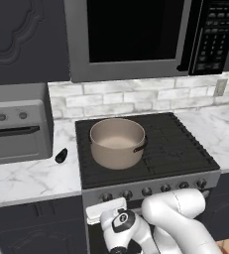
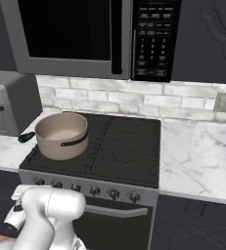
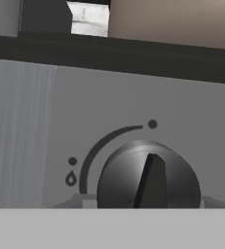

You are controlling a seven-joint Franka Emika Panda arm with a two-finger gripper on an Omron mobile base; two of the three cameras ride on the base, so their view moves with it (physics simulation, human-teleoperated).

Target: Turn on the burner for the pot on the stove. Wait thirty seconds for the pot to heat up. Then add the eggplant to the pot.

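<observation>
On the stove (image 1: pixel 185 144), over its front-left burner, stands the pot (image 1: pixel 117 143), handle toward the stove's middle. The eggplant (image 1: pixel 61 156) lies on the counter (image 1: pixel 31 178) just left of the stove, near the toaster oven (image 1: pixel 17 124). In the hand view a dark knob (image 3: pixel 149 177) on the stove's front sits close ahead; whether the fingers are wide or narrow cannot be told.

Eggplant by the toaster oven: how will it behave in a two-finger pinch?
The eggplant looks glossy and rounded, so it may slip between the fingers. Its oblong shape, lying on the marble counter, suggests that a nudge could roll it. It's small beside the pot, so probably light.
</observation>
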